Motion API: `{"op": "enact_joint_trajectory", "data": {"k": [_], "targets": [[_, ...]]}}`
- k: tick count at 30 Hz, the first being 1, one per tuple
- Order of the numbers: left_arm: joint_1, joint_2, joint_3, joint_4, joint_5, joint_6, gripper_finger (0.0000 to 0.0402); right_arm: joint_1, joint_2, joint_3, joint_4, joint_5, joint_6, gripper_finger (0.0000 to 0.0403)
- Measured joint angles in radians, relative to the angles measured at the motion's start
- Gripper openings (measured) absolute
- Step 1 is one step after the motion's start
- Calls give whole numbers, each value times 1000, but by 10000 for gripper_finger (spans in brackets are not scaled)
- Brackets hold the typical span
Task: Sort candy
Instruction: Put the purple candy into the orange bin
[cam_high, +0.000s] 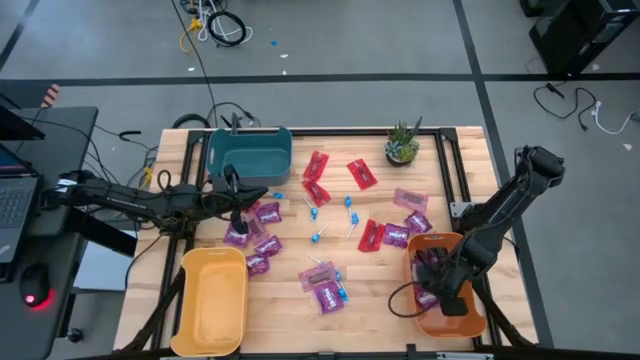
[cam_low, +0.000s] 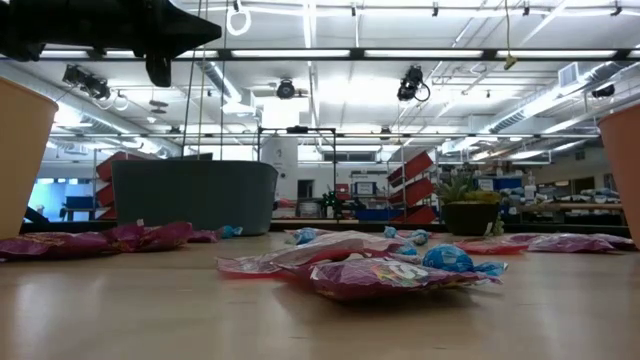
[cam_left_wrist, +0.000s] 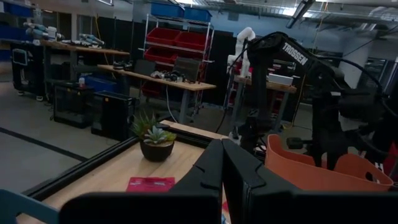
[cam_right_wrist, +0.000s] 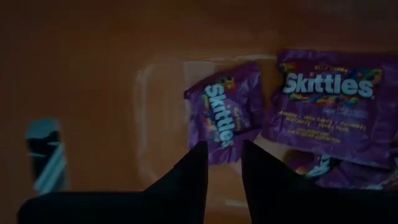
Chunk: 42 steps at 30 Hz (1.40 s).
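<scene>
Candy lies scattered on the wooden table: purple packets (cam_high: 255, 228) by my left gripper, red packets (cam_high: 318, 172) farther back, blue lollipops (cam_high: 321, 234) in the middle, more purple packets (cam_high: 325, 285) near the front. My right gripper (cam_right_wrist: 222, 155) points down inside the orange bin (cam_high: 440, 238), open, just above a purple packet (cam_right_wrist: 227, 112) that lies flat on the bin's floor beside another purple packet (cam_right_wrist: 326, 102). My left gripper (cam_high: 240, 203) hangs shut and empty above the table near the teal bin (cam_high: 250, 150).
A yellow bin (cam_high: 186, 300) stands at the front left and the teal bin at the back left. A small potted plant (cam_high: 402, 146) stands at the back, right of centre. Bare wood shows between the yellow bin and the orange bin along the front edge.
</scene>
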Motion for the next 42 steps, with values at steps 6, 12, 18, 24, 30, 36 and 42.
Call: {"op": "enact_joint_trajectory", "data": {"k": [6,12,18,24,30,36,42], "targets": [[0,0,0,-2,0,-20,6,0,-90,0,-3,-14,88,82],[0,0,0,-8,0,-20,6,0,-170,0,-3,3,134,82],[0,0,0,-8,0,-27,6,0,-243,0,23,51,127,81],[0,0,0,-8,0,-44,6,-12,-302,0,128,167,94,81],[0,0,0,-8,0,-43,6,-86,-316,0,167,318,-13,81],[0,0,0,-8,0,-6,6,-229,-307,0,166,361,-129,81],[0,0,0,-8,0,39,6,-393,-284,0,164,363,-293,73]]}}
